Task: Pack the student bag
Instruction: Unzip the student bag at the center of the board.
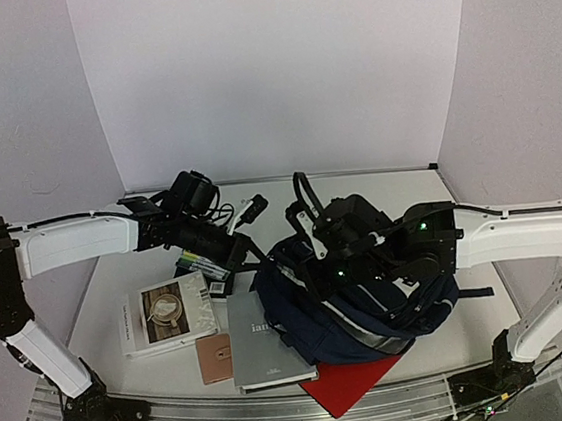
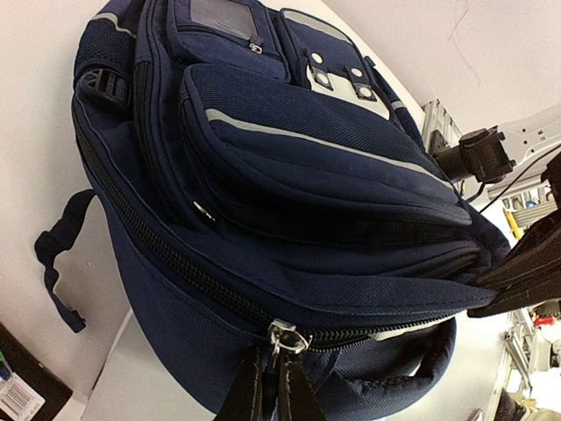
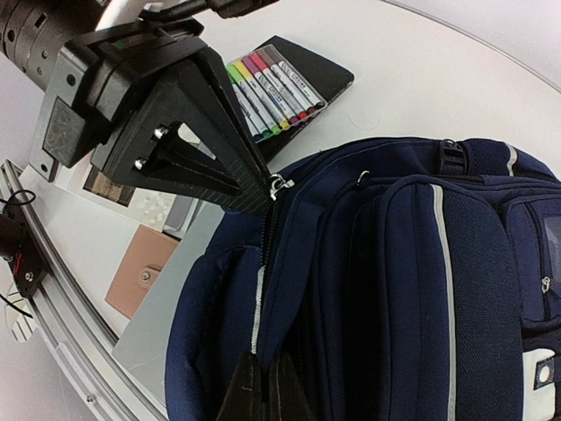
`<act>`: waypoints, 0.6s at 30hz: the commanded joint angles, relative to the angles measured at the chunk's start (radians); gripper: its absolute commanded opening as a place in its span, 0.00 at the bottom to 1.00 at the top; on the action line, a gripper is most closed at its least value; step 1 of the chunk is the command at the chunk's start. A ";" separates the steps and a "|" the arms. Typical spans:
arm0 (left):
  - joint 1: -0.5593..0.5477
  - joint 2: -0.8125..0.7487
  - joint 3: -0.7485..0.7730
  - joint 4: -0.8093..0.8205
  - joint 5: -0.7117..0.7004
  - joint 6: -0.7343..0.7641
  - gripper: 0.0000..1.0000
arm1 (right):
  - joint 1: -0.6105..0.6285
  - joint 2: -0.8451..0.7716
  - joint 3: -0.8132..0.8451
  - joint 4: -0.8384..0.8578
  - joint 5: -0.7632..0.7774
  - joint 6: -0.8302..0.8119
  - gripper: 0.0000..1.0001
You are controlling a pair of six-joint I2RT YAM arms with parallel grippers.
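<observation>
The student bag [image 1: 372,307] is laid on the bench, just right of the grey book [image 1: 263,341]. Its zipper pull [image 2: 282,335] is pinched by the closed left claw [image 2: 270,386]; bag fabric is clamped by the right claw [image 3: 263,392].

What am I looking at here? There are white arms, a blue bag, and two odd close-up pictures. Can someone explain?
These are two robot arms bolted to a table, each ending in a two-finger pincer. The wide picture comes from a camera above and behind them; the close-ups come from cameras on each wrist. In the middle lies the student bag, a navy backpack. The left pincer is closed on the zipper pull. The right pincer looks closed on the bag's fabric near the zipper. Around the bag lie a grey book, an illustrated booklet, a small tan wallet, a red folder and a pack of coloured markers.
</observation>
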 commanded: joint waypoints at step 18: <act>0.170 -0.031 -0.027 -0.084 -0.174 0.049 0.00 | 0.099 0.017 0.098 -0.051 0.100 0.060 0.36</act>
